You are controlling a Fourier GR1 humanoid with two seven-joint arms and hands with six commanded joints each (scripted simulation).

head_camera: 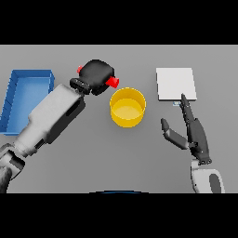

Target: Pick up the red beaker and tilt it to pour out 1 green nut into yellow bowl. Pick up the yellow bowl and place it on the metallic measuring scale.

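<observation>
While my left hand (96,75) is wrapped round the beaker (111,82), its red end just beside the bowl (127,107) rim, I'd tip slowly so only one nut drops. My right hand (193,131) rests open near the scale (175,83).

The tabletop (116,158) looks matt grey and smooth. The yellow bowl (127,108) has a smooth, plastic-like wall with a faint sheen inside. The measuring scale (175,83) is a flat, pale, dull-metal plate. The blue tray (14,93) seems smooth plastic. The left robot hand (96,75) is matt black; the red beaker (112,82) looks plain, smooth red.
</observation>
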